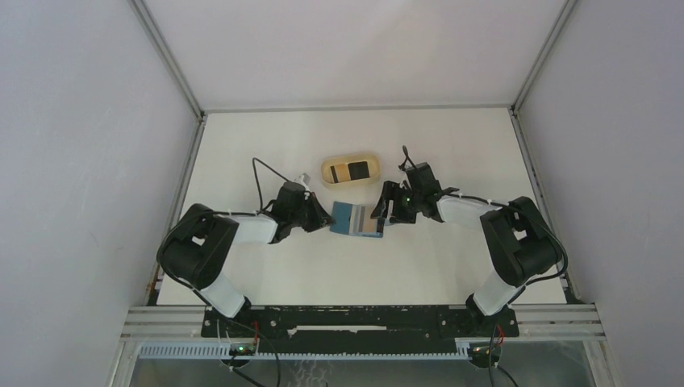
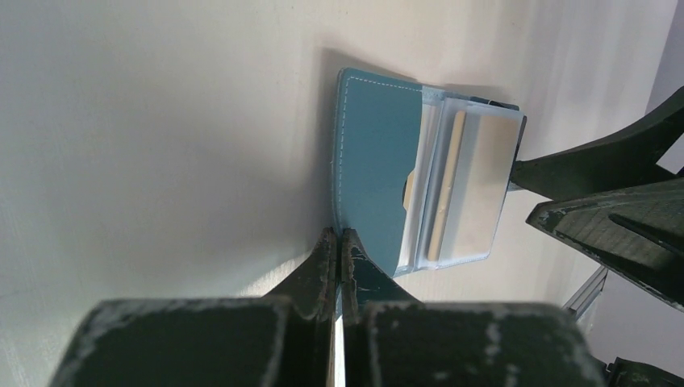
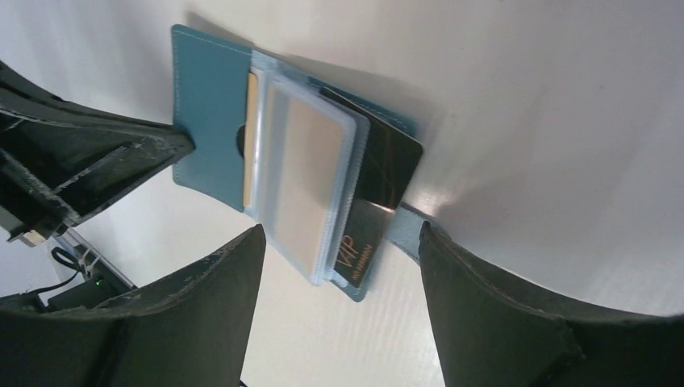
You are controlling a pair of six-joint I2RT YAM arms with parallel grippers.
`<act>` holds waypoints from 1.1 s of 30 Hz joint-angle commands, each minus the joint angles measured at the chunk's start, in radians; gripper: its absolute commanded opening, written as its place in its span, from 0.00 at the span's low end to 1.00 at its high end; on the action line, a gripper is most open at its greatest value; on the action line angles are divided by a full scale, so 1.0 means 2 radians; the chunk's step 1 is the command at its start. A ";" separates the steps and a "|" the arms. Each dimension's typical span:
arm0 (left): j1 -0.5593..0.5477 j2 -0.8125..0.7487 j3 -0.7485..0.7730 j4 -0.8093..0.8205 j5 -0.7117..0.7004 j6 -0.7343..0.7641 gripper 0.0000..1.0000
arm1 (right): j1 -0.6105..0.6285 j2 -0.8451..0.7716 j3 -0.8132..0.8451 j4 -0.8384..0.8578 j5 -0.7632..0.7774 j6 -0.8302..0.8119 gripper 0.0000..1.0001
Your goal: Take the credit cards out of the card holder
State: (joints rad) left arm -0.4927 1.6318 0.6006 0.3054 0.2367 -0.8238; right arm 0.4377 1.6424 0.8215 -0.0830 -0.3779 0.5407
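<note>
The teal card holder [image 1: 352,219] lies open on the table between both arms. Clear plastic sleeves [image 3: 302,173] fan out from it, with a tan card edge [image 2: 448,185] inside. A black credit card marked VIP [image 3: 364,251] sticks out of the end nearest my right gripper. My left gripper [image 2: 339,235] is shut on the holder's teal flap [image 2: 375,153] at its outer edge. My right gripper [image 3: 340,228] is open, with a finger on either side of the protruding card end and not touching it.
A tan rounded tray [image 1: 328,171] stands just behind the holder, with a black card [image 1: 356,170] lying in it. The holder's closure tab [image 3: 403,230] lies by my right finger. Grey walls enclose the table on three sides.
</note>
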 commanded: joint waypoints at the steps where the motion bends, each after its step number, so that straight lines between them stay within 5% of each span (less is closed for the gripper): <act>1: 0.001 0.012 -0.008 -0.005 -0.012 0.005 0.00 | -0.006 0.005 -0.004 0.002 0.016 -0.019 0.78; 16: 0.001 0.019 -0.006 -0.007 -0.007 0.006 0.00 | -0.015 0.025 -0.039 0.114 -0.029 0.022 0.66; 27: 0.001 0.022 -0.007 -0.005 -0.005 0.006 0.00 | -0.033 -0.009 -0.064 0.139 -0.017 0.021 0.32; 33: 0.001 0.022 -0.008 -0.005 -0.005 0.006 0.00 | -0.033 0.004 -0.064 0.158 -0.029 0.029 0.31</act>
State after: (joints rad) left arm -0.4919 1.6512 0.6006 0.3351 0.2436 -0.8242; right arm 0.3744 1.6554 0.6926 0.1570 -0.4210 0.5838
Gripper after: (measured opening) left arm 0.012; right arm 0.312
